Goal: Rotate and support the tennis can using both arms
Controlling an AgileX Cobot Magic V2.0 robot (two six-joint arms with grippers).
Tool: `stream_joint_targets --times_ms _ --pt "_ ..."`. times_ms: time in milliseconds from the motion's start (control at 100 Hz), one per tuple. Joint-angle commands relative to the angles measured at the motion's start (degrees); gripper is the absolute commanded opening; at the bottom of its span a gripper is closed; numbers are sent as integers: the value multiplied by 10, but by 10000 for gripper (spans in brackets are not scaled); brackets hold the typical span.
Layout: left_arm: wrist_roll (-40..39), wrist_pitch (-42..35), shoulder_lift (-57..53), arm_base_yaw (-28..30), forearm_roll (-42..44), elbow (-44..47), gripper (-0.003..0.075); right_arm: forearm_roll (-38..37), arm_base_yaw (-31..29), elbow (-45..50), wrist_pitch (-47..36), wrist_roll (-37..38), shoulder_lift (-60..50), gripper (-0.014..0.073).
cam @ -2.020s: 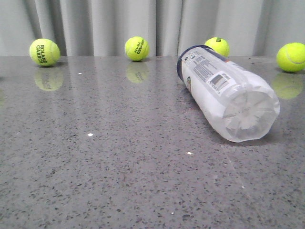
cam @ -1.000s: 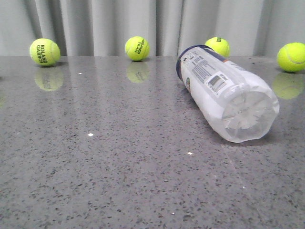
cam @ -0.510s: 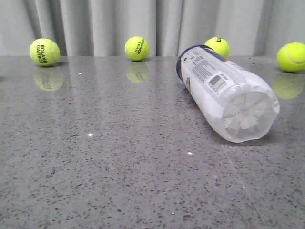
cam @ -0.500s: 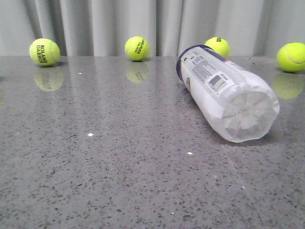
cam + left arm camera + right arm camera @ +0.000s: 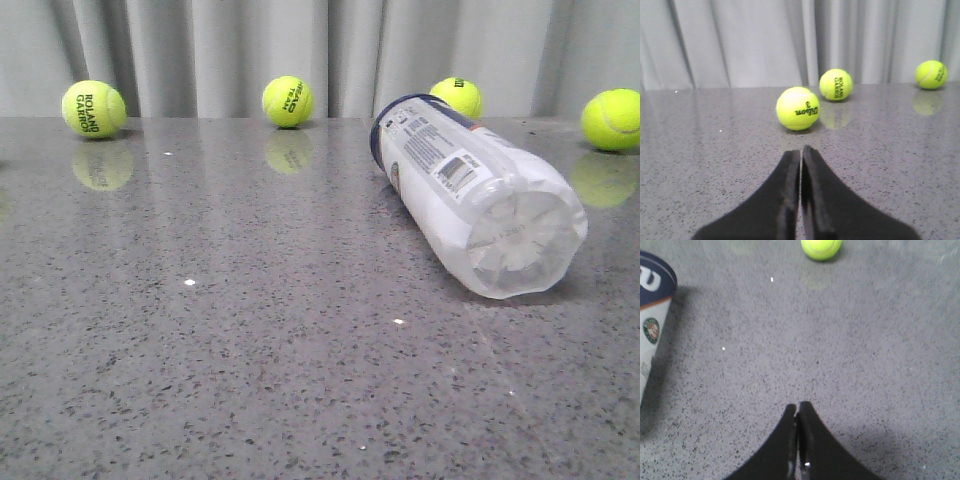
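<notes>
Fingers of the left gripper (image 5: 800,155) and right gripper (image 5: 798,410) are pressed together, empty. Can (image 5: 470,190) lies untouched mid-right; approach comes first, likely needing both opened.

The tennis can (image 5: 470,190) lies on its side on the grey speckled bench (image 5: 250,350), right of the middle, its clear ribbed base toward the near edge and its navy rim toward the far edge. The barcode faces up. Four tennis balls sit along the far edge: (image 5: 93,109), (image 5: 287,101), (image 5: 456,97) and (image 5: 611,119). A grey curtain (image 5: 200,50) hangs behind.
</notes>
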Motion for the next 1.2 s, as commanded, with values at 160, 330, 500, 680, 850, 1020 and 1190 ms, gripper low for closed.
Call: stream_joint_targets --times_ms 160,330,500,680,850,1020,1190 --pt "-6 -43 -19 -1 -2 25 -20 -5 1 -73 -2 -7 74 573" --pt "-6 -43 -19 -1 -2 25 -20 -4 1 -76 -24 -9 83 644" --pt "-6 -43 -19 -1 -2 25 -20 5 16 -106 23 -16 99 644" --pt "-6 -43 -19 -1 -2 25 -20 15 50 -174 60 -18 144 645" --pt "-6 -43 -19 -1 -2 25 -20 47 94 -245 102 -18 207 646" --pt "-6 -43 -19 -1 -2 25 -20 59 140 -308 142 -3 277 646" --pt "-6 -43 -19 -1 -2 25 -20 61 174 -365 166 27 343 646"
